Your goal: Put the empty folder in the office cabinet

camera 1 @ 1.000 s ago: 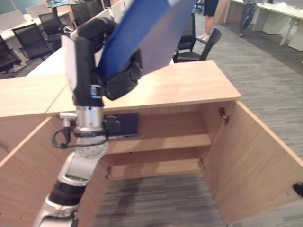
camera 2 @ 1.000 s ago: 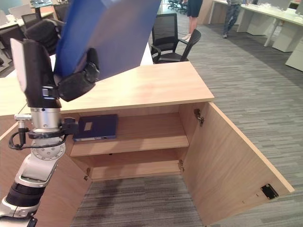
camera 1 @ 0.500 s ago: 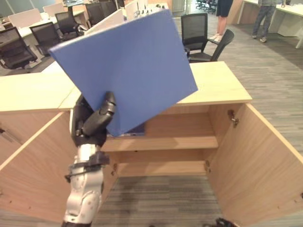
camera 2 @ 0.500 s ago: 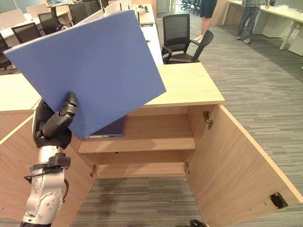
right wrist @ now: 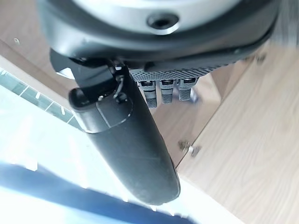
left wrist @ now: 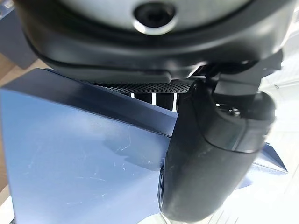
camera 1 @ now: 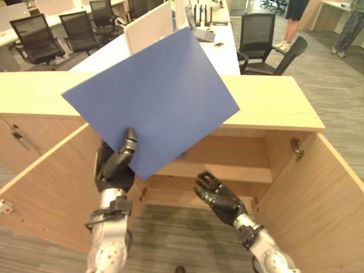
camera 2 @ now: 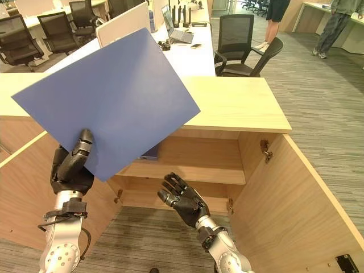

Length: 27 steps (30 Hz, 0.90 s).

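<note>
I hold a large flat blue folder point(camera 1: 153, 99) up in front of the open wooden office cabinet point(camera 1: 267, 108). My left hand point(camera 1: 115, 163) is shut on its lower corner, thumb pressed on the front face; the left wrist view shows the thumb on the blue folder point(left wrist: 70, 158). The folder tilts and covers the left part of the cabinet opening. My right hand point(camera 2: 183, 199) is open, palm up with fingers spread, below the folder and before the lower shelf point(camera 2: 210, 196). A dark blue binder point(camera 2: 151, 152) lies on the upper shelf, mostly hidden behind the folder.
Both cabinet doors stand open: the left door point(camera 1: 45, 193) and the right door point(camera 2: 296, 210). Behind the cabinet are white desks with a laptop point(camera 2: 177, 31), black office chairs point(camera 2: 242, 45) and people standing far right. Grey carpet point(camera 2: 335, 114) runs to the right.
The camera has shifted. The folder has come down a little and tilted. My right hand has risen into view beneath it, open.
</note>
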### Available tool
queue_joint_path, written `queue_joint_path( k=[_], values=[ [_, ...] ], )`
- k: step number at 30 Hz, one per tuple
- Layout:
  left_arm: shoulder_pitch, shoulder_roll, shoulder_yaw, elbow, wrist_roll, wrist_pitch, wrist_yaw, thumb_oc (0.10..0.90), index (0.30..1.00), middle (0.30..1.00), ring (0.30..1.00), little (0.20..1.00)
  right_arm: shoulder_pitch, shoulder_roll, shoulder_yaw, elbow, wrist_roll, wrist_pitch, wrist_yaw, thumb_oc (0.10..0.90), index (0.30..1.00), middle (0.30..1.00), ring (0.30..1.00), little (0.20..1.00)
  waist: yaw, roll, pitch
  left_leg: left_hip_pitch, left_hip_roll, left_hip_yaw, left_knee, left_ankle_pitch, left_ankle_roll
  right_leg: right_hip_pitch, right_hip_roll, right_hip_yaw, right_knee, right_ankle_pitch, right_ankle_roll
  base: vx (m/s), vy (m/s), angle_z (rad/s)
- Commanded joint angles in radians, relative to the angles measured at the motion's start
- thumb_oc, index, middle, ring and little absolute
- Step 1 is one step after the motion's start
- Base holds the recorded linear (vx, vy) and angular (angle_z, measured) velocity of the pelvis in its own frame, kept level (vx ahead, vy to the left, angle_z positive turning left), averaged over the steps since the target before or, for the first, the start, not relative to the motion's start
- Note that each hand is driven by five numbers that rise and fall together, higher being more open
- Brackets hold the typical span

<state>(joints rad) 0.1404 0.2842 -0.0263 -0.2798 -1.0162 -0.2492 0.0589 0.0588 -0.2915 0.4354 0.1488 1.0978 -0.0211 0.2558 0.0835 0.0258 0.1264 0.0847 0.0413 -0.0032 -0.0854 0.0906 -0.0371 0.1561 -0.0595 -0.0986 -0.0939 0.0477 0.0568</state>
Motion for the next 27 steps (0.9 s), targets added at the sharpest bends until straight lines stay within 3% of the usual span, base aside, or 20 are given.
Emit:
queue_joint_path(
  k=[1, 17, 27],
  values=[
    [-0.128, -0.004, -0.007, -0.053, -0.001, -0.053, -0.101, 0.4, 0.3, 0.3, 0.3, 0.3, -0.101, 0.016, 0.021, -0.149, 0.076, -0.065, 0.073, 0.8, 0.9, 0.9, 0.9, 0.9, -0.015, -0.026, -0.009, 0.04, 0.044, 0.005, -0.002, -0.084, -0.064, 0.042, -0.049, -0.016, 0.022, -0.106, 0.054, 0.0, 0.0, 0.0],
    [-0.139, -0.019, -0.109, -0.006, 0.008, -0.021, -0.12, 0.4, 0.3, 0.3, 0.3, 0.3, -0.186, 0.063, 0.078, -0.23, 0.112, -0.101, 0.058, 0.8, 0.9, 0.9, 0.9, 0.9, -0.016, -0.03, -0.011, 0.047, 0.043, 0.008, -0.002, -0.099, -0.061, 0.049, -0.054, -0.018, 0.02, -0.113, 0.055, 0.01, 0.001, 0.0],
    [-0.109, -0.023, -0.137, 0.029, 0.005, 0.006, -0.146, 0.4, 0.3, 0.3, 0.3, 0.3, -0.279, 0.093, 0.007, -0.265, 0.111, -0.176, 0.016, 0.8, 0.9, 0.9, 0.9, 0.9, -0.004, -0.033, -0.017, 0.046, 0.041, 0.004, -0.002, -0.102, -0.056, 0.053, -0.056, -0.017, 0.02, -0.115, 0.054, 0.0, 0.0, 0.0]
  ],
)
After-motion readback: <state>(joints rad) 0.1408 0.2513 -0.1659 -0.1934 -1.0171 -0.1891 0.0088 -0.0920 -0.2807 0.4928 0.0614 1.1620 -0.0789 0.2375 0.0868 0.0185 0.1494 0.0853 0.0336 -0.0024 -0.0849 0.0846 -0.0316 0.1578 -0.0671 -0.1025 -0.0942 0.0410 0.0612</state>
